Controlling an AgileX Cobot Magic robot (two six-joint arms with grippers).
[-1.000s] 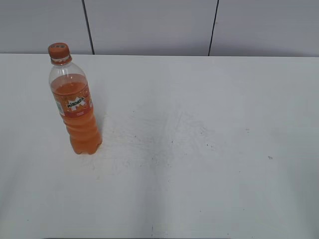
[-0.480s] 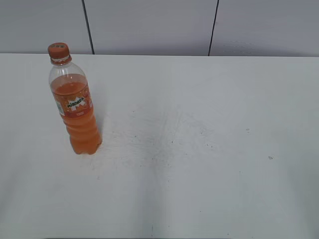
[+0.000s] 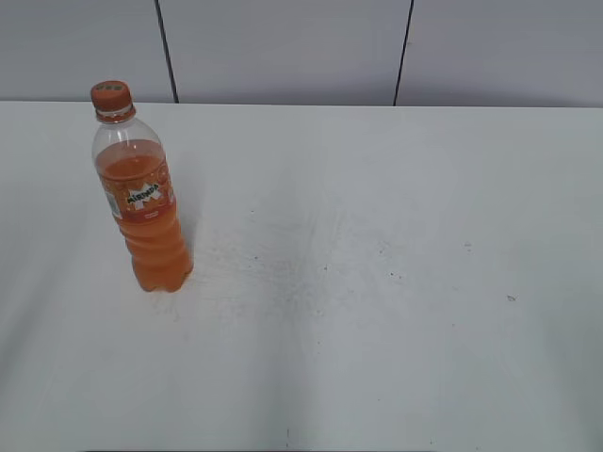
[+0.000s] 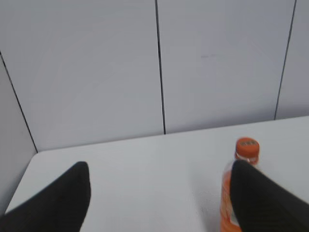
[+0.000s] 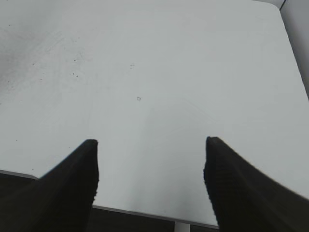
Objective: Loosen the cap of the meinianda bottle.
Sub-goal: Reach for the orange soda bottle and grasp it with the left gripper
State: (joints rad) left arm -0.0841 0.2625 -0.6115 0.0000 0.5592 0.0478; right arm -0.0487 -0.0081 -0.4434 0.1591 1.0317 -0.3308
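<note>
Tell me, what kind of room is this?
Probably a robot test bench, not a home: a bare white table, plain grey panelled walls, and a lone Mirinda bottle set out.

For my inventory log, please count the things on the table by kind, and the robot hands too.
Mirinda bottle: 1
Orange cap, screwed on the bottle: 1
Robot hands: 2, the left hand and the right hand, both open
Total: 4

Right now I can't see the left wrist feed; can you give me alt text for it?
The bottle stands upright at lower right on the white table, its orange cap on, partly hidden behind the right one of the two dark fingers. The left gripper is open and holds nothing, facing grey wall panels.
</note>
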